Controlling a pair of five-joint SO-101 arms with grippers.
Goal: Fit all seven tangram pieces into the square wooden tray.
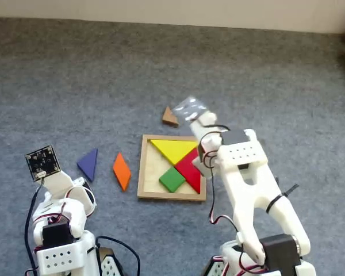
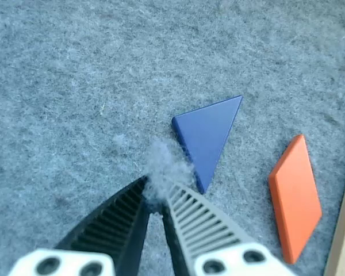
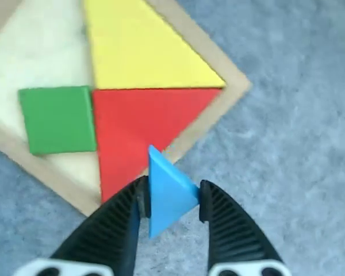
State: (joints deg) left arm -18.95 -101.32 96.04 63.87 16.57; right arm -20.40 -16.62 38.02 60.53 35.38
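step: right claw (image 3: 172, 188) gripping light blue triangle (image 3: 164, 179) over tray (image 3: 234, 86) edge
next: probably lower it into bare tray space
left claw (image 2: 158, 190): narrow, empty

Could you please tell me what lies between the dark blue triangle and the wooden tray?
The orange parallelogram lies there, touching neither the dark blue triangle nor the wooden tray, in the high view.

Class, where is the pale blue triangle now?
Right wrist view: the pale blue triangle is held in the right hand, at the square wooden tray's edge, by the red triangle.
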